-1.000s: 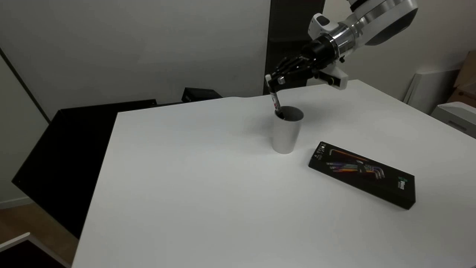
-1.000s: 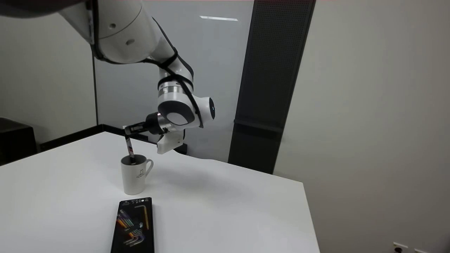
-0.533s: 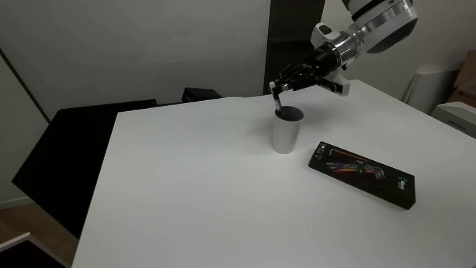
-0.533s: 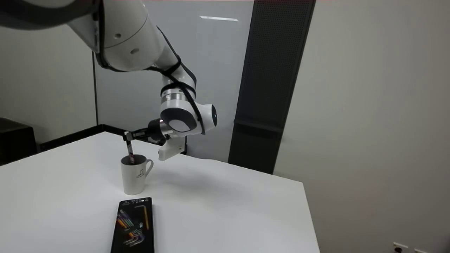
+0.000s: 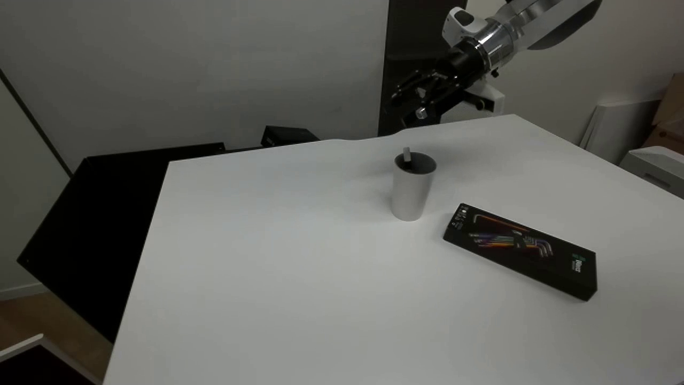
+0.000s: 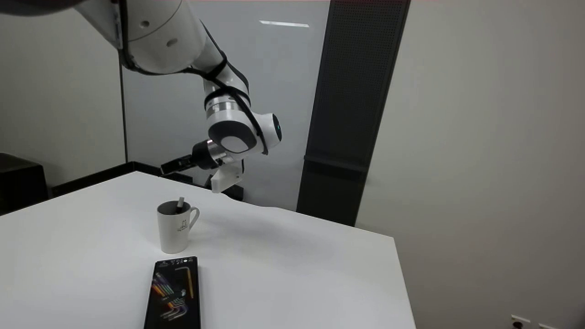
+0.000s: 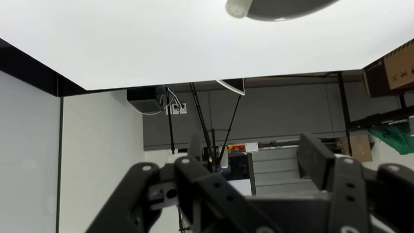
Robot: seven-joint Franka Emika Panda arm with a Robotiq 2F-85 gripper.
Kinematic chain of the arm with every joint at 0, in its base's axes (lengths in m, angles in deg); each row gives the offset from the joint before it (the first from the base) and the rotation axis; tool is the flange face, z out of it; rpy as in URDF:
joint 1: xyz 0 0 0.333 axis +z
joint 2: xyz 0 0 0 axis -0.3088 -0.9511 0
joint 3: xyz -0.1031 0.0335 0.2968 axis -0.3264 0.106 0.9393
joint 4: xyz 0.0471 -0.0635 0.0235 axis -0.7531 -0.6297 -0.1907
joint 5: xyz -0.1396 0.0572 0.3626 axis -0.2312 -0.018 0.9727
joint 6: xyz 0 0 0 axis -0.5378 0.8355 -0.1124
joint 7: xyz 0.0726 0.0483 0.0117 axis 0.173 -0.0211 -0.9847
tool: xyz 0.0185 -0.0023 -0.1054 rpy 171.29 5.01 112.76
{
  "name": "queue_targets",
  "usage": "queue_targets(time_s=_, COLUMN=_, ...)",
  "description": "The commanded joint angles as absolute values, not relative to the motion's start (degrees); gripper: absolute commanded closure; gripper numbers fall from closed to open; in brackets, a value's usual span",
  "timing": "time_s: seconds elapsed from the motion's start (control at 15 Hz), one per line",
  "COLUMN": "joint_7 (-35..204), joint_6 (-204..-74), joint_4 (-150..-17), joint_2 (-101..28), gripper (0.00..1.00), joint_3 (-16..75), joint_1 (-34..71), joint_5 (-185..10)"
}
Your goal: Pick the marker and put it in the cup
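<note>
The light cup [image 5: 409, 195] stands upright on the table, and its handle and a small print show on the cup [image 6: 172, 234] in an exterior view. Inside it leans the marker [image 5: 407, 155], whose pale end sticks up past the rim; its lower part is hidden by the cup wall. At the top of the wrist view, the marker's end [image 7: 237, 9] rests against the dark cup [image 7: 284, 9], which is cut off by the frame. Above the cup and apart from it hangs my gripper [image 5: 404, 110], open, with nothing between its pads [image 7: 313, 161].
A flat black box [image 5: 521, 251] with pictured hex keys lies on the white table [image 5: 256, 278] near the cup. Behind the table's far edge is a black object [image 5: 288, 135]. A dark panel [image 6: 354, 114] stands against the wall.
My gripper dipped slightly toward the cup, then opened, let go of the marker and rose. The marker has dropped deeper into the cup and leans differently. Cup and box have stayed put.
</note>
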State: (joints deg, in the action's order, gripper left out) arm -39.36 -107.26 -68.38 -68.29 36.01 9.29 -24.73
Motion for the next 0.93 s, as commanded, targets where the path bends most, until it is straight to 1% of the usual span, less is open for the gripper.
queue_targets(time_s=0.0, joint_7=-34.7, joint_6=-113.1, joint_4=-71.0, joint_2=-62.4, gripper=0.0, joint_3=33.7, joint_1=12.8, joint_5=-31.9)
queue_targets(time_s=0.27, joint_7=-37.0, joint_6=-119.5, joint_4=-76.3, joint_2=-54.8, gripper=0.0, joint_3=34.4, joint_1=14.2, joint_5=-41.8)
queue_targets(time_s=0.87, joint_7=-45.6, joint_6=-114.7, joint_4=-86.0, joint_2=-40.3, gripper=0.0, joint_3=35.8, joint_1=12.8, joint_5=-69.2)
